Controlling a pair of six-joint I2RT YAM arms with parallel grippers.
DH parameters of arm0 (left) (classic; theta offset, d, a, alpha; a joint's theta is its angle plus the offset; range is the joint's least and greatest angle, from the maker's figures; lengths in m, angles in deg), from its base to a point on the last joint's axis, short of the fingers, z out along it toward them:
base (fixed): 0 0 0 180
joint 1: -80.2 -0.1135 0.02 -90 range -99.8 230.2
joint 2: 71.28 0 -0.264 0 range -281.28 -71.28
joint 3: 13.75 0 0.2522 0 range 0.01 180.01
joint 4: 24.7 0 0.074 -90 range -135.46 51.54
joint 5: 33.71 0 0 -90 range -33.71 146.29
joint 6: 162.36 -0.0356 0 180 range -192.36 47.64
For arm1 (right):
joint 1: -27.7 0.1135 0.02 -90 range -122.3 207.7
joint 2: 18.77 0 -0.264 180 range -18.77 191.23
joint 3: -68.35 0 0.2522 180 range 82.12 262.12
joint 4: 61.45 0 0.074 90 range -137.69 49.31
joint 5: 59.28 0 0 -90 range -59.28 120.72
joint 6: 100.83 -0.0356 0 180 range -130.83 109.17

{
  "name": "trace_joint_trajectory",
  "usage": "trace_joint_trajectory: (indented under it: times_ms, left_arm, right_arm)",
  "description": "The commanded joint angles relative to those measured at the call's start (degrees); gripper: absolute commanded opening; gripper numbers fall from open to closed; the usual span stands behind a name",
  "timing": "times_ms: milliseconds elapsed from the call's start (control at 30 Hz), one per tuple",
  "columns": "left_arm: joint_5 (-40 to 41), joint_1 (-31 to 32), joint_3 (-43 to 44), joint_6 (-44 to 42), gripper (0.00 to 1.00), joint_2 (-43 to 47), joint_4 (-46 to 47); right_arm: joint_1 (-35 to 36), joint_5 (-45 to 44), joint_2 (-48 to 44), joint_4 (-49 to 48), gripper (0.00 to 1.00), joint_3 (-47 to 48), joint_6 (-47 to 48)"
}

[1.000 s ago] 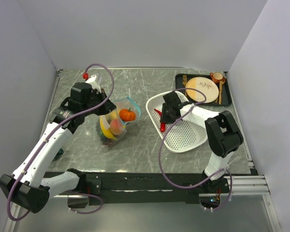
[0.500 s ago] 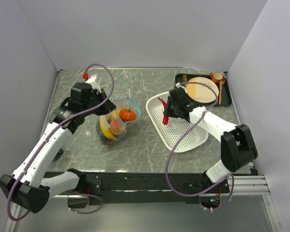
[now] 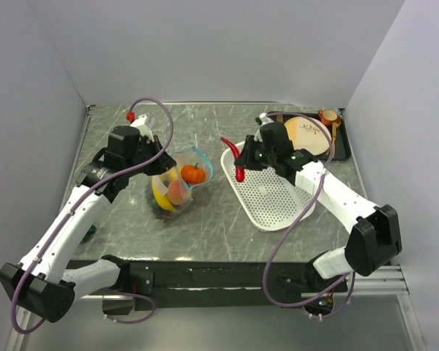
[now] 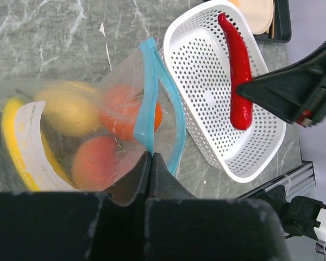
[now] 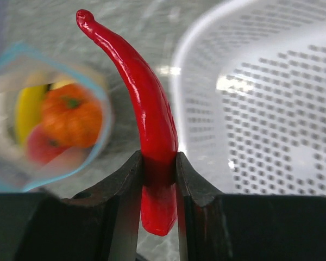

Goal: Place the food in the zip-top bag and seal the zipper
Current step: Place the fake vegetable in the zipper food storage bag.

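The zip-top bag lies left of centre with its mouth gaping toward the right. Its teal zipper forms an open loop. My left gripper is shut on the near zipper edge, holding the mouth up. Through the clear plastic I see a small orange pumpkin, a peach, a lemon and a banana. My right gripper is shut on a red chili, held in the air over the left rim of the basket, just right of the bag's mouth.
A white perforated basket sits right of centre. A black tray at the back right carries a beige plate and a small cup. A small dark green thing lies by the left arm.
My right gripper has lifted the red chili out of the basket and carried it up and left toward the bag's mouth. The left arm and the bag have stayed put.
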Motion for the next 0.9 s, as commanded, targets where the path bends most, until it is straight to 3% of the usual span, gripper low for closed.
trace_joint_trajectory:
  times_ms: [0,333,567,867]
  left_arm:
    - [-1.14,0.22,-0.01,0.23,0.01,0.93,2.79]
    - [-0.96,0.22,-0.19,0.23,0.01,1.11,2.97]
    - [-1.75,0.22,-0.10,0.14,0.01,0.32,3.41]
    - [-4.12,0.22,-1.41,-0.48,0.01,-0.21,3.41]
  right_arm:
    - [3.28,9.32,1.29,2.14,0.23,7.94,4.55]
    - [9.70,4.50,9.81,19.96,0.23,19.82,13.61]
    - [11.02,5.46,10.09,22.27,0.23,20.35,15.72]
    - [13.21,5.72,17.37,26.14,0.24,29.22,18.62]
